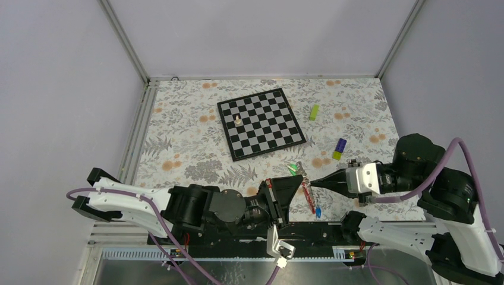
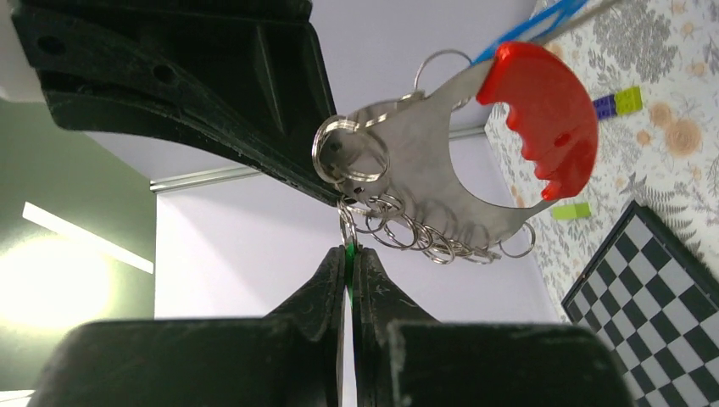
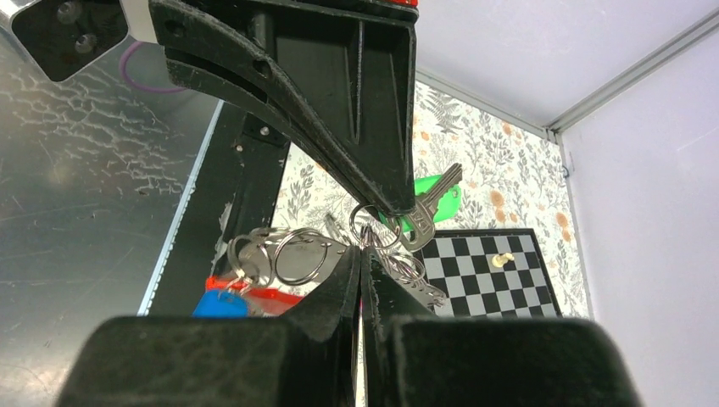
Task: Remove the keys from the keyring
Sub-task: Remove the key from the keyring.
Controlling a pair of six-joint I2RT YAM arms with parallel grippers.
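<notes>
Both grippers meet above the near edge of the table with the keyring (image 1: 305, 186) strung between them. My left gripper (image 1: 299, 180) is shut on the green key (image 1: 292, 168), and a green sliver shows between its pads (image 2: 348, 254). The keyring (image 2: 424, 161) is a silvery crescent plate carrying several small rings and a red grip (image 2: 543, 119). My right gripper (image 1: 314, 183) is shut on the plate's small rings. In the right wrist view the green key (image 3: 431, 206) sticks out beside the left fingertip. A blue key (image 3: 222, 303) hangs low next to the red strap (image 1: 308, 199).
A chessboard (image 1: 261, 123) with one pale pawn (image 1: 238, 119) lies at mid-table. A lime-green block (image 1: 314, 112) and a purple-and-yellow block (image 1: 340, 148) lie to its right. The black rail (image 1: 321, 228) of the arm bases runs just below the grippers.
</notes>
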